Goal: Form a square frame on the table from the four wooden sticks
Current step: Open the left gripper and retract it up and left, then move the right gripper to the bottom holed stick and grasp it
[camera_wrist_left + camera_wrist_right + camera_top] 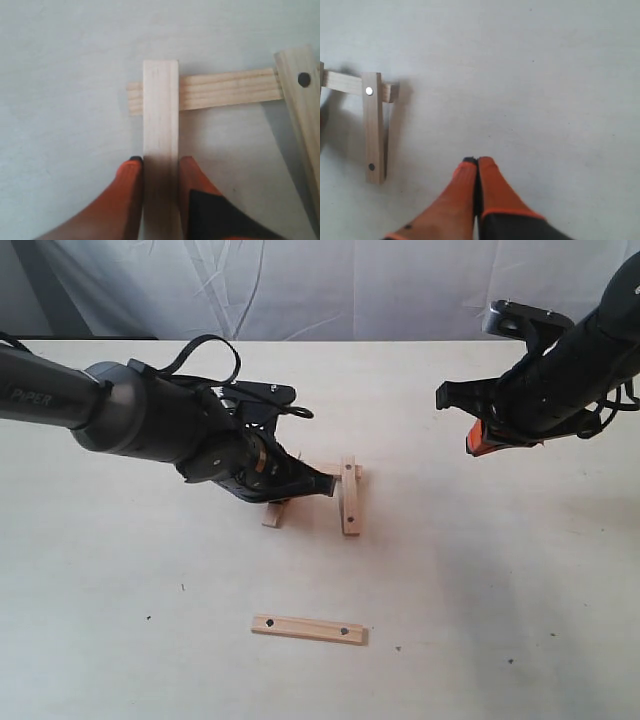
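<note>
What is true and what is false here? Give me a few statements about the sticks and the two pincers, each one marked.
1. The left pincer grips a plain stick. True.
2. The right pincer holds a stick. False: it is shut and empty.
3. A holed stick lies alone, apart from the others. True.
4. The square frame is finished. False: that holed stick is not yet joined.
</note>
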Motion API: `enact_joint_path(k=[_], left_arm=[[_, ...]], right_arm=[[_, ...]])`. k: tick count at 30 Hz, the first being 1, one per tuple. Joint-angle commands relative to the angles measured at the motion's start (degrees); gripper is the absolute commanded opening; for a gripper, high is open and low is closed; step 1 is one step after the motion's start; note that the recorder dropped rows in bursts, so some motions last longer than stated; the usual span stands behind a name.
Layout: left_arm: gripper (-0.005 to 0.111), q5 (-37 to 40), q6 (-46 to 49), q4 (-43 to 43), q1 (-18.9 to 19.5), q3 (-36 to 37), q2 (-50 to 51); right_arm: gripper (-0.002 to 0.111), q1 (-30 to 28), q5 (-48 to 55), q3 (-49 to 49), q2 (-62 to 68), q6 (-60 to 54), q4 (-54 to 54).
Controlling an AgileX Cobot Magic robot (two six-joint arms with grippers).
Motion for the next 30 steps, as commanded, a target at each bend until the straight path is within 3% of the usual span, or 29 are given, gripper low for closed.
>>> enact_joint_path(k=[1, 5, 9, 13, 15, 19, 23, 27, 30], left_arm=[[0.009, 0.21, -0.15, 0.00, 0.17, -0.33, 0.00], [0.036, 0.33, -0.15, -1.14, 0.17, -0.33, 0.00], [0.038, 2.29, -0.01, -0.26, 0.17, -0.33, -2.11], [0.038, 13.80, -0.01, 9.03, 0.84, -0.33, -8.56], [0.033, 20.23, 1.26, 12.61, 2.23, -0.33, -11.74], [0.003, 28.60, 8.61, 11.87, 6.90, -0.33, -17.67], [0.000, 28.89, 18.31, 1.83, 13.09, 0.38, -23.31], [0.000, 26.66, 35.88, -19.25, 19.66, 2.68, -28.56], [0.000, 26.50, 47.88, -33.42, 22.34, 4.53, -30.63]], right_arm=[[0.000, -0.27, -0.65, 0.39, -0.29, -0.37, 0.08], [0.000, -0.27, -0.65, 0.39, -0.29, -0.37, 0.08], [0.000, -0.27, -0.91, 0.39, -0.29, -0.37, 0.72], [0.000, 1.89, -0.13, 0.39, -0.29, -2.50, 1.69], [0.000, 4.19, 0.76, 0.39, -0.29, -4.60, 1.94], [0.000, 11.00, 2.23, 0.39, -0.29, -9.28, 1.94], [0.000, 19.01, 2.85, 0.39, -0.29, -13.76, 1.20], [0.001, 27.48, 3.54, 0.39, -0.29, -15.97, -1.59], [0.001, 31.54, 3.85, 0.39, -0.03, -16.07, -2.99]])
